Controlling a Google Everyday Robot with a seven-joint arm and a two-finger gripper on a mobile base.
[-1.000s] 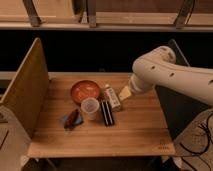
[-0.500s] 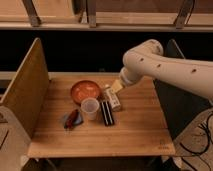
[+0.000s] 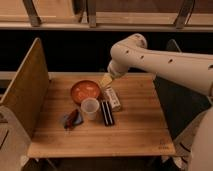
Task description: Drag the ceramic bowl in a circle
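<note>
Ceramic bowl [image 3: 85, 91] on the counter [image 3: 137, 125], a cup [image 3: 90, 108] crowding its front edge, open wood rightward; my jaws hang well above the counter (apart or together, I cannot tell).

White cup [image 3: 90, 107], black bar [image 3: 107, 113], pale packet [image 3: 114, 99], red-blue wrapper [image 3: 71, 120] on wooden table [image 3: 135, 132].

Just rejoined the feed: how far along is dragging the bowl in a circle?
Done: only part of the approach, nothing of the circle shows. In hand: the gripper hangs well above the table; contact with the bowl is unclear. Left: the whole drag, with the cup close in front of the bowl.
</note>
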